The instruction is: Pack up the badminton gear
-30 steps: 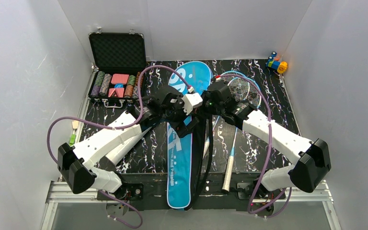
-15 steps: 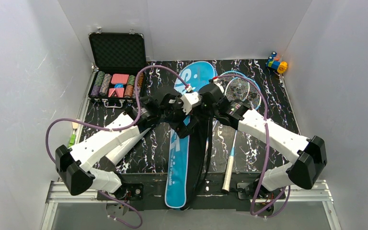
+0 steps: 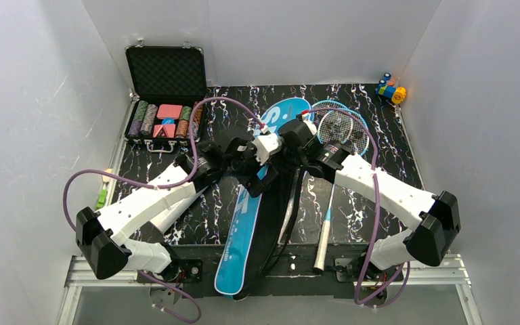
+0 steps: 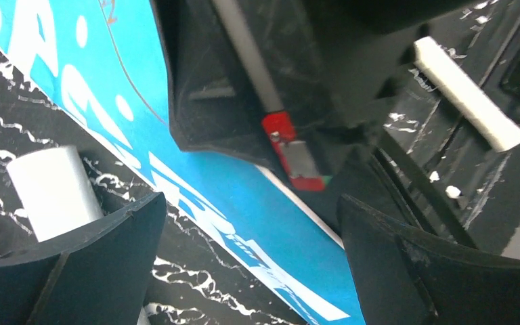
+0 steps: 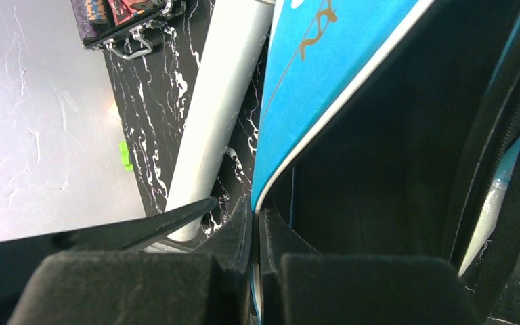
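The blue "SPORT" bag [image 3: 257, 223] lies slanted down the middle of the table with its black inside gaping open. My right gripper [image 3: 286, 150] [image 5: 257, 217] is shut on the bag's [image 5: 325, 74] white-piped edge and holds that flap. Just beside it, my left gripper [image 3: 256, 181] [image 4: 250, 210] hangs open above the bag [image 4: 196, 183], with nothing between its fingers. Two blue-framed rackets [image 3: 342, 125] lie to the right of the bag, handles toward the near edge. The long white tube [image 5: 220, 108] [image 3: 176, 213] lies left of the bag, partly under my left arm. No shuttlecocks show.
An open black case of poker chips [image 3: 166, 101] stands at the back left. Small coloured toy blocks [image 3: 391, 89] sit in the back right corner. A small green item [image 3: 101, 196] lies at the table's left edge. White walls close in three sides.
The bag has swung: its near end moved left and its far end moved right. Both grippers shifted a little to the left, the right one still pinching the edge.
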Available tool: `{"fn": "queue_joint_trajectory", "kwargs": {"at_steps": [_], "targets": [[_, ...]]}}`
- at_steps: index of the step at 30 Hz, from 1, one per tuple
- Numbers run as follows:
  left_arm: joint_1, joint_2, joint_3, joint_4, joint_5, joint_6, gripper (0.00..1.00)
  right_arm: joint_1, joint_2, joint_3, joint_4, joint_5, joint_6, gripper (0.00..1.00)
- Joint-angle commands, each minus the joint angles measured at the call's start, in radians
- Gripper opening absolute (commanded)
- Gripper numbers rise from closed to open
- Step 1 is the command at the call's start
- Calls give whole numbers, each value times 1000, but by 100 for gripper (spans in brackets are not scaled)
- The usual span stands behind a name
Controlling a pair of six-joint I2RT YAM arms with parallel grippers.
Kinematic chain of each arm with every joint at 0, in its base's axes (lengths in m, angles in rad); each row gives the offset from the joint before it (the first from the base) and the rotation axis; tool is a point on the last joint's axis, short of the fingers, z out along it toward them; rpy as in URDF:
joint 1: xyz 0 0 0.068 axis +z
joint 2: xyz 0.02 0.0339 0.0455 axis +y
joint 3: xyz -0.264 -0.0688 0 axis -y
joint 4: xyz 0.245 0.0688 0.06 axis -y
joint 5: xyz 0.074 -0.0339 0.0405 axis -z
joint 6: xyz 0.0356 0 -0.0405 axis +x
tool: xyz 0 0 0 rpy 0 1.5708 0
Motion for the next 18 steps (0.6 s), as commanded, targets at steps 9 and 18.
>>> {"fn": "queue_joint_trajectory", "kwargs": {"at_steps": [9, 18], "targets": [[-7, -3, -16, 34, -147, 72, 66, 7, -31, 36, 24, 42, 44, 1], [-7, -58, -42, 30, -220, 93, 25, -7, -20, 30, 39, -5, 26, 3]]}}
